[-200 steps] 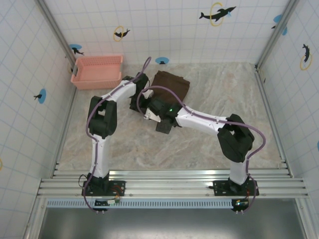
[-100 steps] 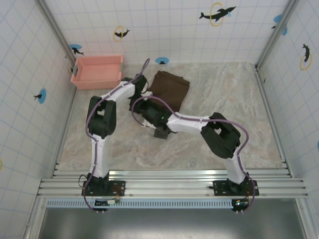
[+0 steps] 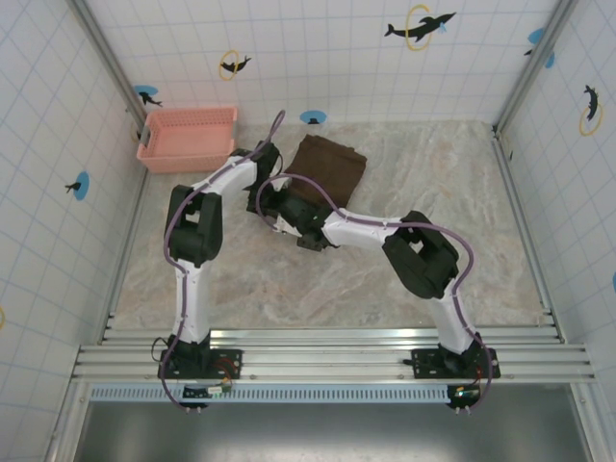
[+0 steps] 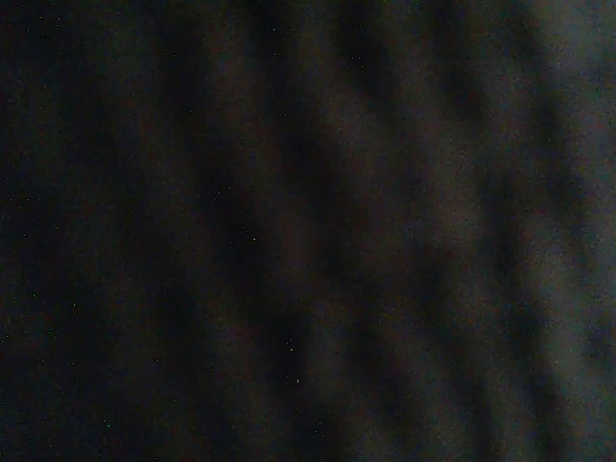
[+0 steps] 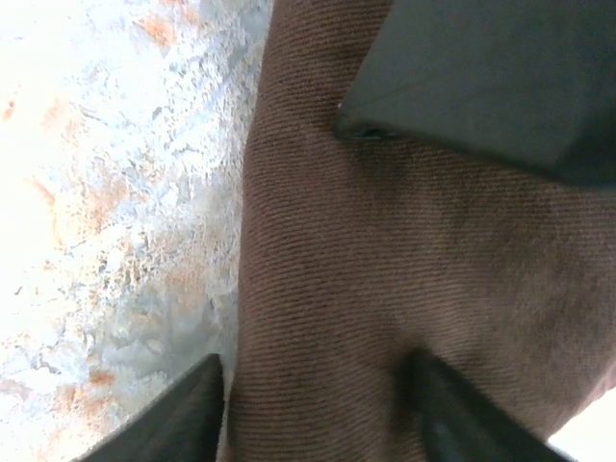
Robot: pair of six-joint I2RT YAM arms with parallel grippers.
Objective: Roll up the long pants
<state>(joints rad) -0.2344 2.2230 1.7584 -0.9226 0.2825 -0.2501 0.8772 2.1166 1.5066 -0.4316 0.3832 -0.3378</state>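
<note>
Brown cloth, long pants [image 3: 332, 166]: near fold sits between the fingers of the right tool [image 5: 313, 371], bulk lying beyond it on the desk [image 3: 433, 192]. Tool wide a second ago, since swung in and narrowed onto the fold; grip likely set, rolling may start.

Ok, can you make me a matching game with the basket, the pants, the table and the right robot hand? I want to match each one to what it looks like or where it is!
Things:
1. pink basket
2. long pants
3. table
4. right gripper

Descriptions:
a. pale marbled stone look
b. sits at the far left corner
c. dark brown, folded into a flat pile
d. has a finger on either side of brown cloth

Pairs: 1-b, 2-c, 3-a, 4-d
</note>
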